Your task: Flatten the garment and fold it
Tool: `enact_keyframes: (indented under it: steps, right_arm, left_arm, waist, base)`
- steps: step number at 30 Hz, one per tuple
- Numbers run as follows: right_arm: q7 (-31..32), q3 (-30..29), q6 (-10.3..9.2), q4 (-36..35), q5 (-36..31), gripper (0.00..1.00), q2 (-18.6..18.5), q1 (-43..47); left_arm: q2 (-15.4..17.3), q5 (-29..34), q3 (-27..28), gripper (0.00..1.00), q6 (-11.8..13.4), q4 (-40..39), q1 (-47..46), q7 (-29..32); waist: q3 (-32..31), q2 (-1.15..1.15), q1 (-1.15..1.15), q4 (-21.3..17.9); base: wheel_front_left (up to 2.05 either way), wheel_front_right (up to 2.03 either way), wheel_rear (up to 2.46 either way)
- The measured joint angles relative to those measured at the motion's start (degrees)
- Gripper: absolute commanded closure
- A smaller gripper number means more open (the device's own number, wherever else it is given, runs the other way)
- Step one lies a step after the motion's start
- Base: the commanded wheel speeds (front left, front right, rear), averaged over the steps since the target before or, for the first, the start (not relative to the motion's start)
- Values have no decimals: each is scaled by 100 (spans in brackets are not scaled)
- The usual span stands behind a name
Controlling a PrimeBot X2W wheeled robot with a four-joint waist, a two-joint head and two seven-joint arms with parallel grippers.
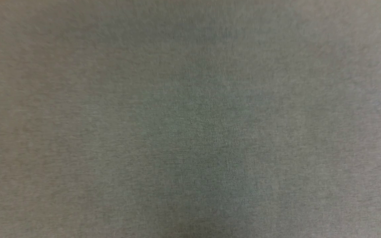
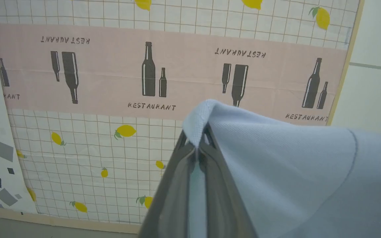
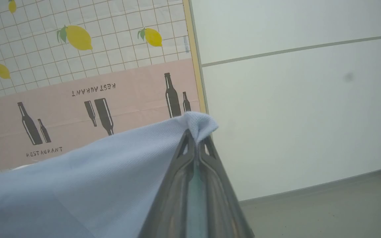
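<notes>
The left claw (image 2: 197,147) is pressed fully together, its two dark fingers (image 2: 177,185) meeting at the tips with a small bunched fold of the garment (image 2: 293,165) pinched between them. A rounded lip of the light blue cloth pokes up past the tips. From that pinch the garment runs away toward the lower right of the left wrist view in one broad taut sheet, with a thin stitched seam curving across it near the right edge. The right claw (image 3: 195,140) is likewise clamped tight on a puckered corner of the same garment (image 3: 94,172), which spreads from the tips toward the lower left of the right wrist view, smooth and taut. Beyond both claws lies a patterned sheet (image 2: 111,76): a white grid with yellow lemons and a pink band printed with dark bottles and the word RESTAURANT, bordered by a pale wooden edge (image 3: 195,66); it stands upright. Beside that edge is a plain white panelled surface (image 3: 293,115) crossed by a thin grey seam, meeting a grey strip (image 3: 326,208) lower down. In the head view a blurred grey-green woven surface (image 1: 190,119) sits very close; what it is cannot be told.
</notes>
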Motion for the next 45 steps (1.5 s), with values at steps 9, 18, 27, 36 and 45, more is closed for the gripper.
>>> enact_keyframes:
  steps: [9, 18, 27, 36, 45]
  right_arm:
    - [-503, 156, 0, 493, 101, 100, 13, 304]
    - [-756, 578, 0, 109, 790, 100, -1, 2003]
    - [-894, 1224, 0, -452, 1822, 100, -505, 4777]
    - [-728, 1428, 0, -1040, 2533, 100, -516, 7695]
    - [-536, 1434, 0, -1260, 2509, 100, -615, 9521]
  left_arm:
    - [-11, -94, -31, 100, -336, 775, 373, -505]
    - [-235, -488, -51, 100, -579, 975, 1742, -1055]
    - [-517, -958, -199, 100, -677, 334, 4600, -1428]
    - [-1048, -1564, -247, 100, -415, -446, 7275, -1183]
    - [-1298, -2201, -13, 100, 114, -895, 9334, -782]
  waist:
    - [630, 0, 1, -18]
    - [265, 0, 0, 97]
    - [-730, 0, -1, 278]
    - [-1815, 0, -2, 439]
    - [-2651, 0, -2, 488]
  base:
    - [0, 0, 0]
    - [0, 0, 0]
    - [0, 0, 0]
    - [0, 0, 0]
    - [0, 0, 0]
